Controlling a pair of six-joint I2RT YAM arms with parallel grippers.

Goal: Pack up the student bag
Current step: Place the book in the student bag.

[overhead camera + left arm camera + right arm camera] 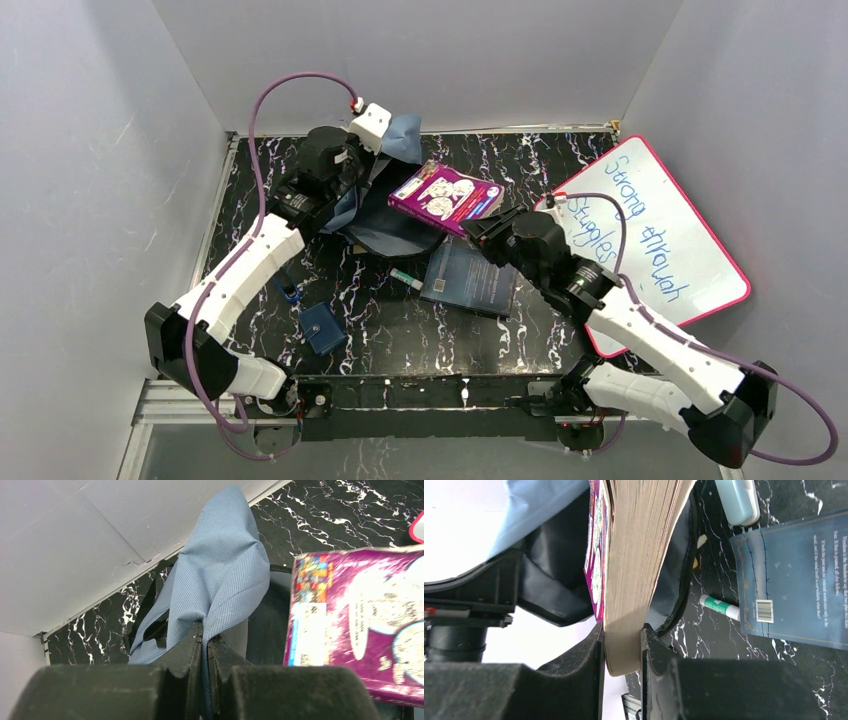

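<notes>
– Left gripper point(205, 632) is shut narrow on a fold of the student bag point(220, 570), holding the blue cloth up near the back wall just left of the table's centre.

– And your other arm?

– My right gripper point(622, 630) is clamped on the page edge of the purple book point(446, 196), which sits tilted over the bag's dark mouth.

– What worries you?

– Two things. The pinch on the cloth is thin, so if it slips the mouth will likely collapse under the book. I also hold the book by one edge only, so it may pivot, or its leading corner may snag the rim.

– How far in is it?

– I cannot tell. From above, the book and my left arm cover the opening, and the wrist views show only bits of lining and rim. The zipper is out of sight.

– What else is out?

– Nearer me lie a dark blue book point(470, 278), a green-capped stick point(405, 277) and a small blue pouch point(322, 328).
</notes>
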